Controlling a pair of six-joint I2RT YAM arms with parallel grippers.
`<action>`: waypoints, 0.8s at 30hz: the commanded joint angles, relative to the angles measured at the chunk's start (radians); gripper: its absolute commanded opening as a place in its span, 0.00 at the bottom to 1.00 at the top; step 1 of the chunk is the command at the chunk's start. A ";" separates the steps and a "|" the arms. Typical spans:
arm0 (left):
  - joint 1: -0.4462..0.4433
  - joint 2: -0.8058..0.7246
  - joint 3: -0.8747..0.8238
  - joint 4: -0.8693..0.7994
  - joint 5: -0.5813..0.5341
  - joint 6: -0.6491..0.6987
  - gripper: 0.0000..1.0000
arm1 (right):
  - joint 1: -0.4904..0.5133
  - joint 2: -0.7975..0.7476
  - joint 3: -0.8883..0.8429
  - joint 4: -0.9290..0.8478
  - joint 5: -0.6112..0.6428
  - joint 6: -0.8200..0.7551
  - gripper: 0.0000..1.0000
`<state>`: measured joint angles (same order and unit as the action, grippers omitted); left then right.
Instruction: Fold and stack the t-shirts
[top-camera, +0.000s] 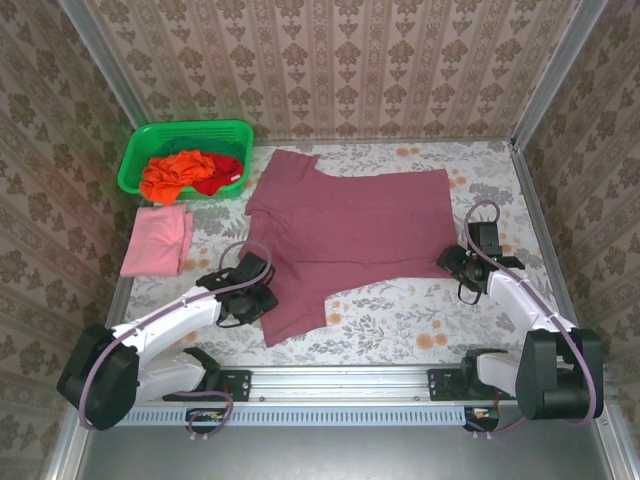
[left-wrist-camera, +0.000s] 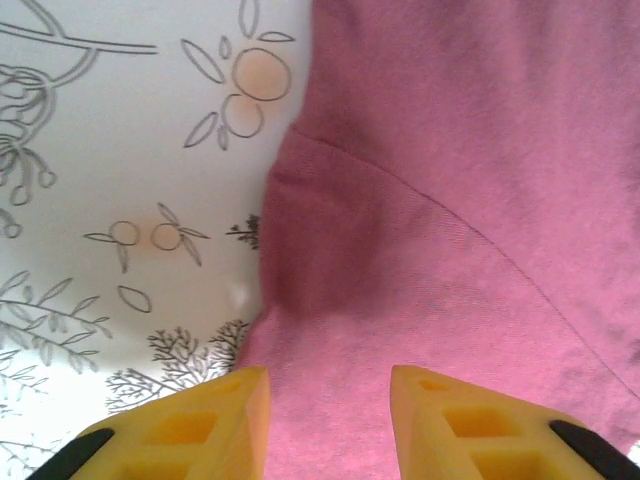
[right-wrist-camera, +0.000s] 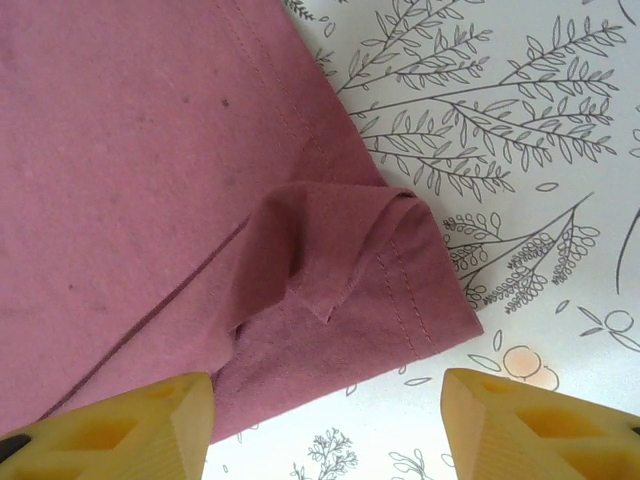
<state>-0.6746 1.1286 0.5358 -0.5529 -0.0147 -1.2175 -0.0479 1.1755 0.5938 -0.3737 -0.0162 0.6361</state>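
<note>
The maroon shirt (top-camera: 345, 235) lies spread flat on the middle of the tabletop (top-camera: 410, 320), with one lobe reaching toward the far left and another toward the near left. The left pincer (left-wrist-camera: 328, 378) is positioned low over the shirt's near-left edge. In the left wrist view its yellow fingers (left-wrist-camera: 215, 420) stand partly apart: the left finger is over the border between cloth and tabletop, and the right finger is over cloth. The cloth under the gap lies flat, with a curved seam running across it, and nothing is clamped. The right pincer (right-wrist-camera: 325, 382) is positioned at the shirt's near-right corner. In the right wrist view its fingers (right-wrist-camera: 150, 425) stand wide apart and grip nothing. The corner lies between them on the tabletop, a small flap of stitched hem is turned back on itself, and a crease runs inward from that flap. The pink shirt (top-camera: 157, 240) lies folded on the tabletop at the left side, well apart from the maroon shirt and just in front of the basket (top-camera: 185, 127). The basket stands in the far-left corner. The orange shirt (top-camera: 175, 172) lies crumpled inside it toward its left. The red shirt (top-camera: 222, 178) lies beside the orange shirt toward the basket's right and touches it.
</note>
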 joint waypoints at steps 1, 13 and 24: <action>-0.008 -0.008 0.007 -0.092 -0.057 -0.028 0.39 | -0.003 0.005 0.023 0.018 -0.031 0.008 0.63; 0.006 0.105 0.003 0.031 -0.005 0.002 0.39 | -0.003 -0.022 0.011 0.011 -0.030 0.004 0.62; 0.003 0.162 -0.005 0.051 0.013 0.006 0.00 | -0.003 -0.031 0.011 0.005 -0.033 0.007 0.62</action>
<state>-0.6662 1.2446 0.5491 -0.5949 -0.0528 -1.2121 -0.0479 1.1694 0.5938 -0.3634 -0.0383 0.6361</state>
